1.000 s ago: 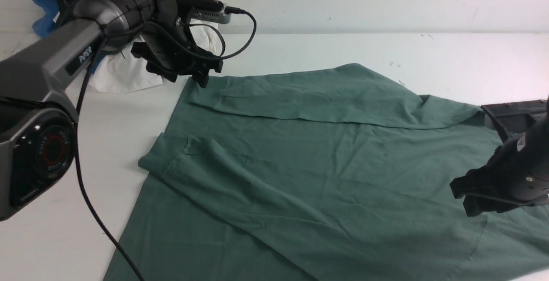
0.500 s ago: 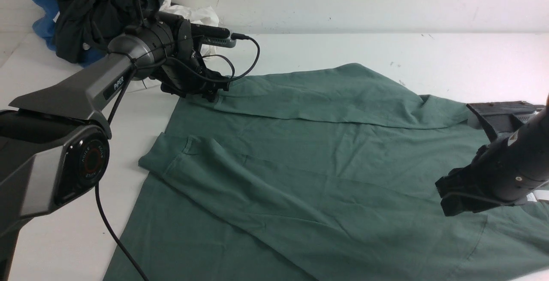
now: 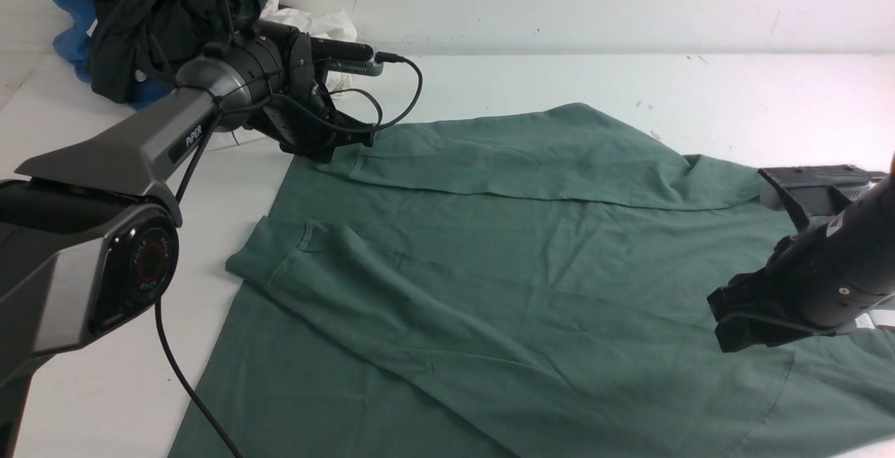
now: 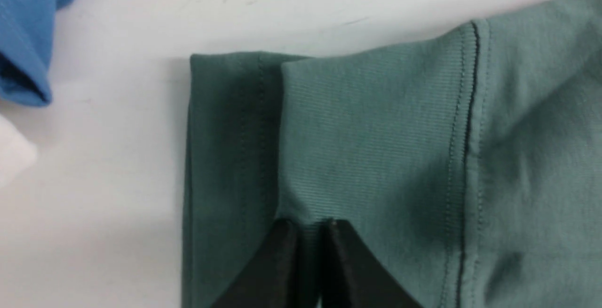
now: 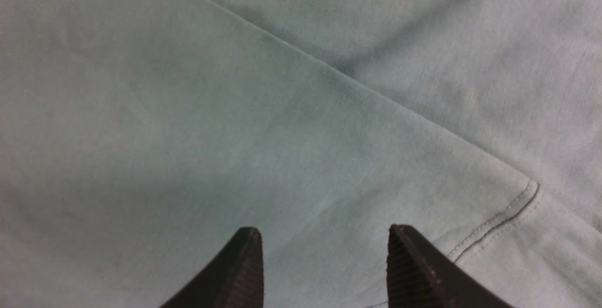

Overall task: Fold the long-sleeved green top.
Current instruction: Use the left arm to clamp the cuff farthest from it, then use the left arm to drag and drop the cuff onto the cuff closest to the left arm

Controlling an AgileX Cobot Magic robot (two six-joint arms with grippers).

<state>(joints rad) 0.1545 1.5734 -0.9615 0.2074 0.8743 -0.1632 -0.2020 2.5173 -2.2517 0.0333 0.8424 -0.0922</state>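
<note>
- The white table lay under both grippers.
- The green top was spread flat on it, its long axis running from the left gripper across to the right gripper, hem at the left gripper's end, both sleeves folded over the body with cuffs pointing that way.
- A pile of clothes sat behind the left gripper.
- The right gripper hung just above the top, fingers spread apart.
- The left gripper pinched the far sleeve's cuff, fingers nearly together.
</note>
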